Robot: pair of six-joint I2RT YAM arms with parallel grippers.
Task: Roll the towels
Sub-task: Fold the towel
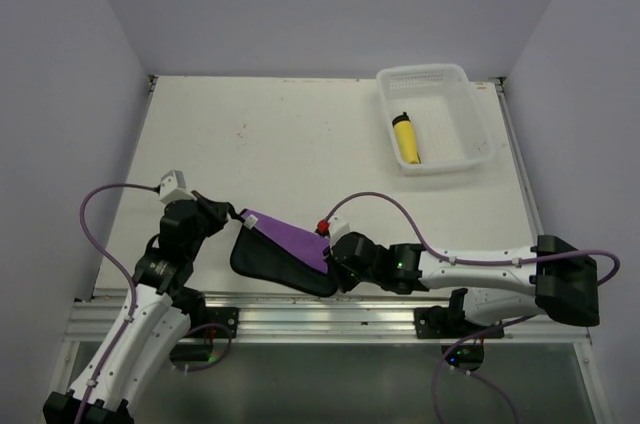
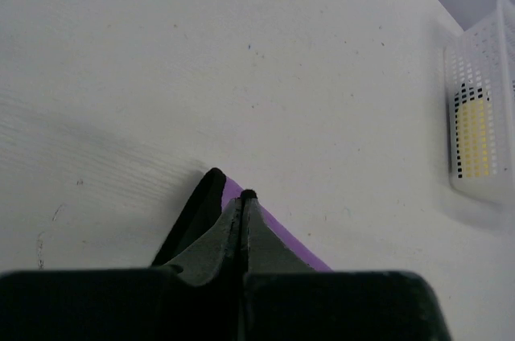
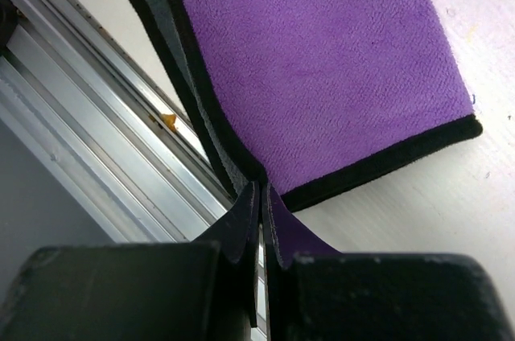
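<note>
Purple soft towel with black edging at 6 o'clock of white tabletop, near front rail, folded over. Left gripper pinching its 9 o'clock corner. Right gripper pinching its 3 o'clock edge. Yellow rolled towel in white perforated plastic basket, 1 o'clock.

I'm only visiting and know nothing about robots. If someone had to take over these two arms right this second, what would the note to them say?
Left gripper: shut on one corner of the purple towel.
Right gripper: shut on the other end of the same towel.
The purple towel is held between the two arms near the front edge of the table and is not rolled.
Yellow towel: lies in the white basket at the far right and looks rolled.
Done: the yellow one, it seems.
Left: roll the purple one.
</note>
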